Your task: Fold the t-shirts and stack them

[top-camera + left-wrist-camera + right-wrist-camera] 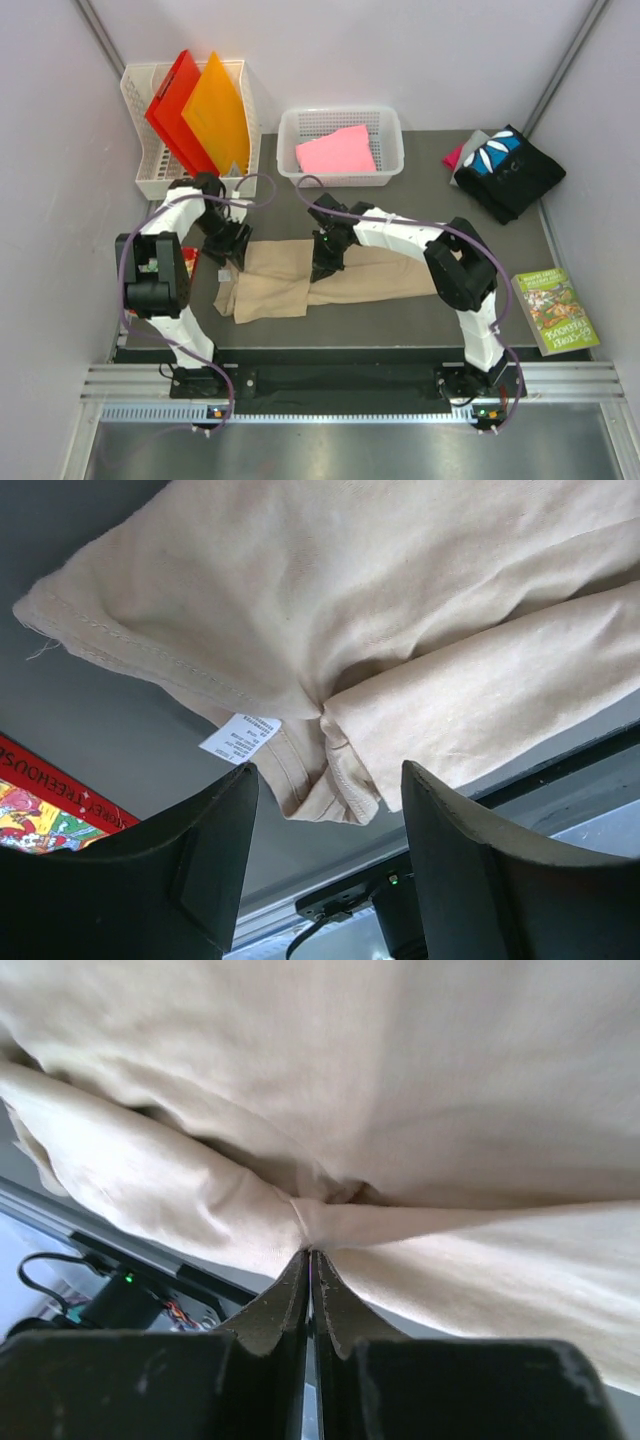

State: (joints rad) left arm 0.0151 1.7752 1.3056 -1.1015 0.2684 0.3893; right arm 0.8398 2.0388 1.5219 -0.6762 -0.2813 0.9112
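Note:
A tan t-shirt point(370, 275) lies crumpled lengthwise across the middle of the table. My right gripper point(325, 268) comes down on its middle. In the right wrist view the right gripper point(309, 1252) is shut, and a fold of the tan t-shirt point(400, 1090) bunches at its tips. My left gripper point(228, 258) hovers open over the shirt's left end. The left gripper point(328, 772) frames the collar of the tan t-shirt point(400, 610) and touches no cloth. A folded pink t-shirt point(337, 152) lies in a white basket point(340, 113). A black printed t-shirt point(505, 170) rests at the back right on grey and magenta cloth point(460, 155).
A white rack point(140, 140) at the back left holds a red folder point(175, 105) and an orange folder point(215, 110). One book point(558, 310) lies at the right edge. Another book point(40, 805) lies by the left arm. A white label point(240, 737) sticks out at the collar.

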